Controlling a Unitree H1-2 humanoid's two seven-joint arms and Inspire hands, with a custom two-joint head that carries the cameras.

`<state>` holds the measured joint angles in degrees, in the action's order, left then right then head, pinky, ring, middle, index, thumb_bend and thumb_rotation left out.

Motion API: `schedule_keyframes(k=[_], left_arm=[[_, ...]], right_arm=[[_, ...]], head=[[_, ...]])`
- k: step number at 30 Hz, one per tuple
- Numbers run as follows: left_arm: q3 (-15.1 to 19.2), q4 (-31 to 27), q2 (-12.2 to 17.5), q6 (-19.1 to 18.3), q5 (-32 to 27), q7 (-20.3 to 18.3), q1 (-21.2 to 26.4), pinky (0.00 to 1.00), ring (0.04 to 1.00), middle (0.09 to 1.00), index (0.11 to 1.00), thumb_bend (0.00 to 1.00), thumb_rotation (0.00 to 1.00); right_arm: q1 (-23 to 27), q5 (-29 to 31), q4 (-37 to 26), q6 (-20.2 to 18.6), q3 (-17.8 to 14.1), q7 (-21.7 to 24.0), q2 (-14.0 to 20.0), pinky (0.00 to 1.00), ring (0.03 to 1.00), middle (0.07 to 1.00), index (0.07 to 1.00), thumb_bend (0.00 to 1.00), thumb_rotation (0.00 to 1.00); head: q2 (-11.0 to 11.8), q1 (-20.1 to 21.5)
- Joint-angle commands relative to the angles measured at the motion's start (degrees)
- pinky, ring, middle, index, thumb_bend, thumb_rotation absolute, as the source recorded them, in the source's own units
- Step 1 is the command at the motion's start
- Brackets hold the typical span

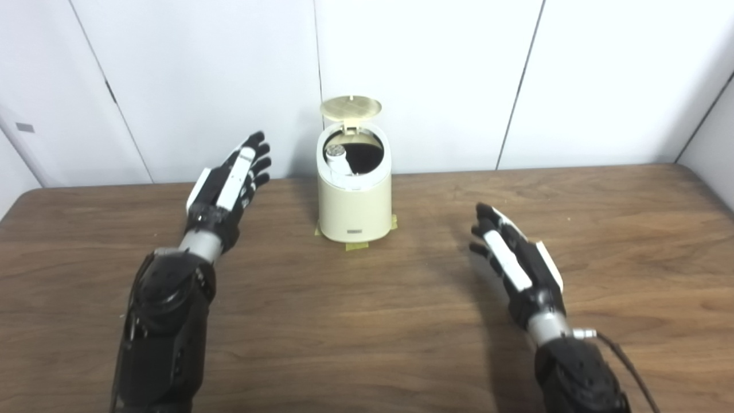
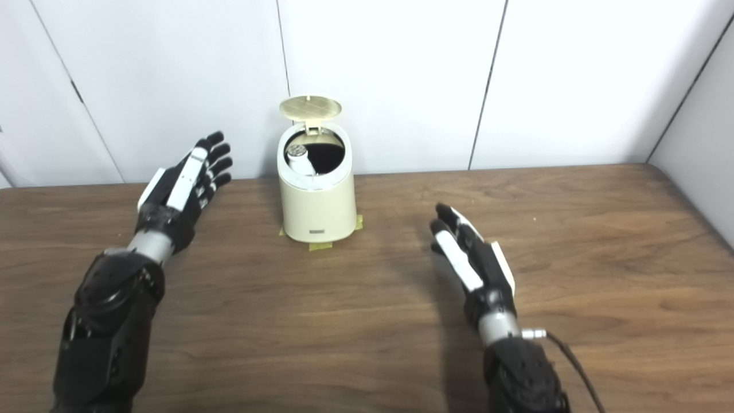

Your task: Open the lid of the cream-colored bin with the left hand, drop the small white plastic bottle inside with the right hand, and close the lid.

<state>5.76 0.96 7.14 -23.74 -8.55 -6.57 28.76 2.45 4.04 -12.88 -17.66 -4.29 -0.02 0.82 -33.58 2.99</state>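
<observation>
While the round cream-colored plastic bin (image 1: pixel 354 198) has its flip lid (image 1: pixel 350 108) up, the small white plastic bottle (image 1: pixel 339 162) sits inside, leaning on the rim. Left hand (image 1: pixel 229 183) and right hand (image 1: pixel 513 258) are both empty, fingers spread, over the brown wooden table (image 1: pixel 401 344). Risk: protruding bottle may jam lid closure.

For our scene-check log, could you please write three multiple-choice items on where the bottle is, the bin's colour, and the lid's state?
1. Where is the small white plastic bottle?
A. on the table
B. inside the bin
C. in the right hand

2. What colour is the round plastic bin?
A. cream
B. blue
C. black

3. How does the bin's round hinged lid stand?
A. shut
B. removed
C. flipped up open

Key: 1 B, it leans within the bin's opening; 2 A, its wall is pale cream; 3 C, it stands upright behind the opening.
</observation>
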Motion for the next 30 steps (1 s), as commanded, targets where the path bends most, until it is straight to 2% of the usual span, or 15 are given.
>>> schedule_keyframes(k=[1,6,9,12,17,24,27,30], left_arm=[[-0.32,0.22,0.22,1.11,0.36,0.68,5.05,0.94,0.93,0.932,0.941,0.45,0.74],[-1.98,4.54,0.76,2.26,1.98,0.31,10.2,0.93,0.922,0.924,0.929,0.45,0.75],[-3.14,7.48,1.07,3.39,3.09,-0.25,13.05,0.93,0.924,0.922,0.929,0.46,0.76],[-4.96,10.88,1.84,4.73,4.7,-1.11,15.62,0.93,0.929,0.927,0.935,0.41,0.79],[-8.01,17.72,2.71,9.12,8.03,-1.5,20.18,0.91,0.92,0.915,0.92,0.41,0.81],[-10.12,19.78,2.46,10.33,10.16,-2.09,23.4,0.9,0.934,0.911,0.903,0.39,0.83],[-11.18,20.1,2.72,10.37,11.49,-2.37,24.22,0.9,0.929,0.904,0.895,0.4,0.85],[-13.38,20.79,3.69,12.14,14.46,-2.91,25.36,0.89,0.917,0.895,0.894,0.42,0.87]], right_arm=[[0.54,1.24,-2.15,5.31,-0.1,0.79,-0.26,0.87,0.897,0.925,0.878,0.59,0.75],[-2.11,2.78,-2.2,7.89,-0.01,1.27,-0.38,0.88,0.922,0.937,0.939,0.5,0.81],[-2.74,3.12,-2.07,8.39,-0.1,0.79,-0.74,0.85,0.918,0.932,0.958,0.5,0.81],[-2.93,3.36,-1.83,8.52,-0.04,0.42,-1.33,0.84,0.905,0.92,0.948,0.52,0.79],[-3.36,3.06,-1.49,8.23,0.42,-0.05,-2.56,0.82,0.901,0.91,0.945,0.54,0.8],[-3.87,2.3,-1.24,8.36,0.82,-0.56,-3.53,0.78,0.894,0.898,0.944,0.52,0.82],[-3.91,2.27,-1.29,8.25,0.84,-0.6,-3.65,0.78,0.892,0.895,0.944,0.52,0.82],[-3.92,2.12,-1.43,8.04,0.92,-0.64,-3.64,0.79,0.893,0.897,0.946,0.52,0.82]], head=[[-0.02,-0.01],[-0.22,-0.58],[-0.26,-1.02],[-0.26,-1.13],[-0.38,-0.8],[-0.24,-0.73],[-0.29,-0.5],[-0.34,-0.31]])
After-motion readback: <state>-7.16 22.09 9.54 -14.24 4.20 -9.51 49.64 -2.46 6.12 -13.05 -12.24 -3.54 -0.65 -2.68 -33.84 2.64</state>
